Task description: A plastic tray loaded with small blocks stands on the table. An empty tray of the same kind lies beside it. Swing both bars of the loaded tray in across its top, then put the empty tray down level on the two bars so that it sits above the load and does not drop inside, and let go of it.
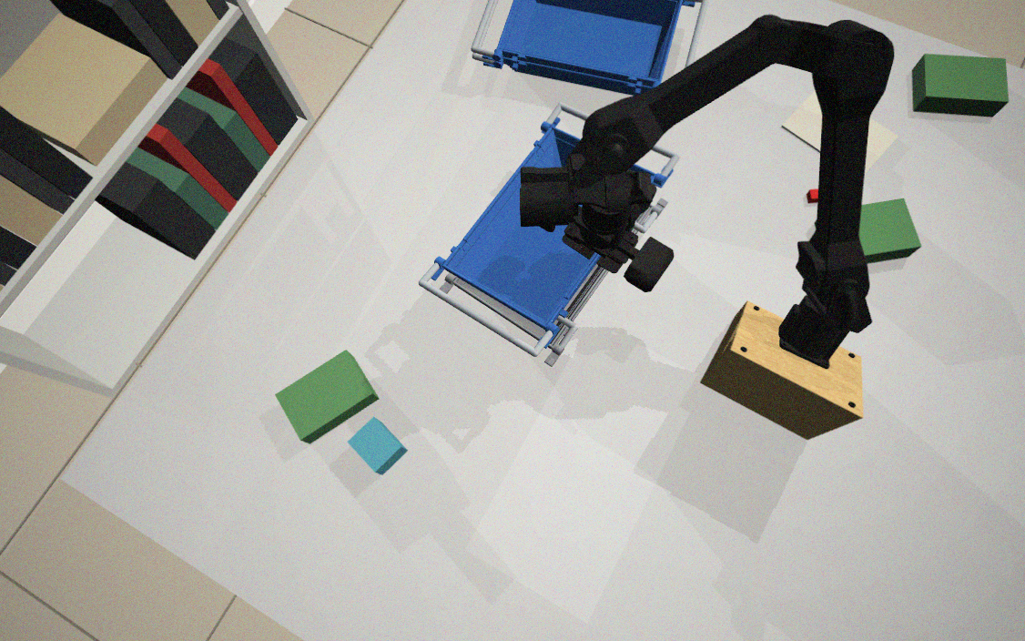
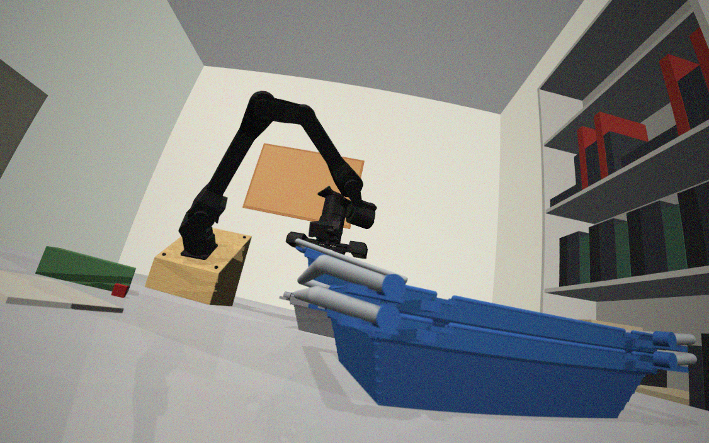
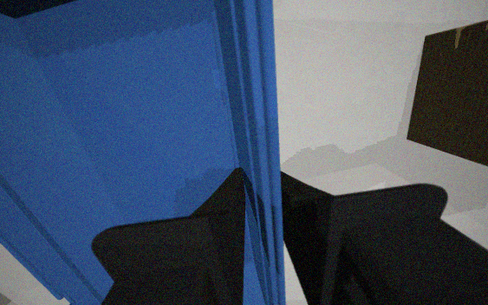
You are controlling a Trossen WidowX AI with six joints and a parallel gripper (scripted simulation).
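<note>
The empty blue tray (image 1: 516, 279) (image 3: 125, 108) hangs over the grey loaded tray (image 1: 501, 307) (image 2: 313, 319) and covers most of it. My gripper (image 1: 605, 256) (image 3: 251, 171) is shut on the blue tray's long side wall, on the side toward the arm's base. The blue tray's wire bars stand out over its ends. Short ends of grey rod show past the grey tray's long side near both ends; its bars across the top and its load are hidden. I cannot tell whether the blue tray touches the bars. In the exterior view the nested trays partly hide it.
Nested blue trays (image 1: 584, 39) (image 2: 484, 368) stand close beyond the far end. The wooden base block (image 1: 779, 390) (image 2: 181, 277) carries the arm. Green blocks (image 1: 325, 393) (image 1: 959, 83) (image 1: 887, 228), a teal block (image 1: 373, 442) and a small red block (image 1: 813, 196) (image 2: 119, 290) lie around. Shelves stand left in the top view.
</note>
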